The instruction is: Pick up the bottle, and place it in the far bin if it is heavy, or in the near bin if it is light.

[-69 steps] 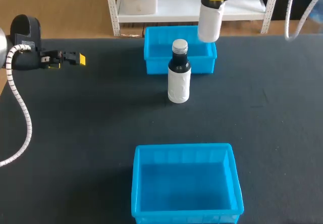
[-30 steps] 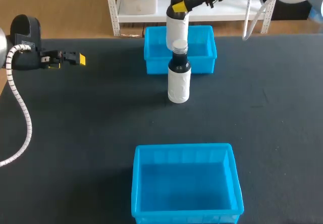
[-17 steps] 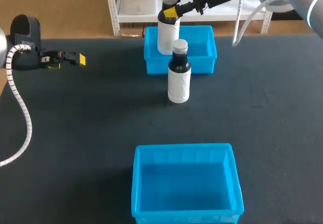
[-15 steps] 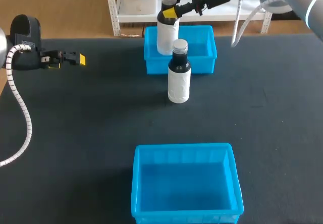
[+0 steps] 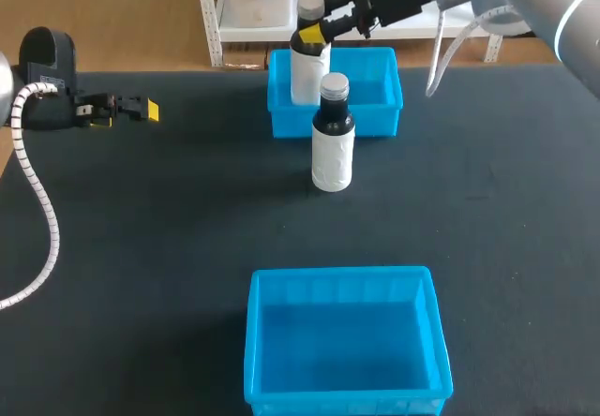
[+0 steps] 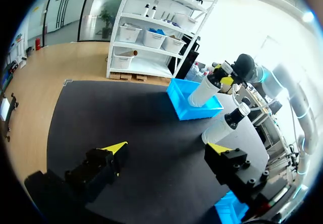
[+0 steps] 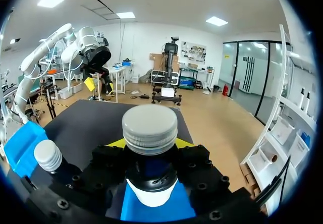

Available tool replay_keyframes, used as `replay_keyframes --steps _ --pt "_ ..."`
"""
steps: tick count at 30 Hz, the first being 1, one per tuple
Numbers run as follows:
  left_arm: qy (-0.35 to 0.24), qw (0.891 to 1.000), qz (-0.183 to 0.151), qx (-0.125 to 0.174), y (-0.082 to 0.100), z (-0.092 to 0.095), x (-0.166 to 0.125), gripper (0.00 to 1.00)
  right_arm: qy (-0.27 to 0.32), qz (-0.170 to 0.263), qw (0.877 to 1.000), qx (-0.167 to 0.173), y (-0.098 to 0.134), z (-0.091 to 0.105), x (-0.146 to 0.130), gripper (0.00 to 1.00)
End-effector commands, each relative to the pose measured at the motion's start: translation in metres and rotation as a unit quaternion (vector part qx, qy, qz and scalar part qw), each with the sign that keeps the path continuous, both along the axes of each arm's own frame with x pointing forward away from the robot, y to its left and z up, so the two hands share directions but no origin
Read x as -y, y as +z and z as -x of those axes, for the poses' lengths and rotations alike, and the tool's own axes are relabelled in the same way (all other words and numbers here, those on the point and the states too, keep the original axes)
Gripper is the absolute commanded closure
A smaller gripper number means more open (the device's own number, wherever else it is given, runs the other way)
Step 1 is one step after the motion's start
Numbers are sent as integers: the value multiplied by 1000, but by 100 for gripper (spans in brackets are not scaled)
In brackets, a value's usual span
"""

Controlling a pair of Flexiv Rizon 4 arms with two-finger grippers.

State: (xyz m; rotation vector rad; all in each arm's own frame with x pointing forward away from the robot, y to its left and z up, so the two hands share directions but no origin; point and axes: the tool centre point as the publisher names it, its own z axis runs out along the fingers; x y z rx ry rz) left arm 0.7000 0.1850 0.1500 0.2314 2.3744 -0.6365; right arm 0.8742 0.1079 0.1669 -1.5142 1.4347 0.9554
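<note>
Evidently rigid, the white-sleeved bottle [image 5: 309, 69] with its dark neck and grey screw cap is probably heavy, judging by its place over the far bin [image 5: 380, 55]. Its sleeve looks smooth, so the neck just under the cap is the safest hold. The right gripper [image 5: 315, 34] grips exactly there, fingers narrow, and the body hangs below them into the bin. A second bottle [image 5: 332, 149] stands on the table [image 5: 169, 247] below and in front of that gripper. The left gripper [image 6: 166, 147], well apart, is spread wide and holds nothing.
</note>
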Motion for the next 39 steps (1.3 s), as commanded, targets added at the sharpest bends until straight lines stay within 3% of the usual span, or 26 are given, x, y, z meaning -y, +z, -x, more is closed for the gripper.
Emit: replay_keyframes --steps 1,39 --pt "0 1000 0 0 0 0 0 0 85 6 996 -37 -4 -9 -3 100" --pt "0 1000 0 0 0 0 0 0 95 14 994 -60 -26 -11 -7 100"
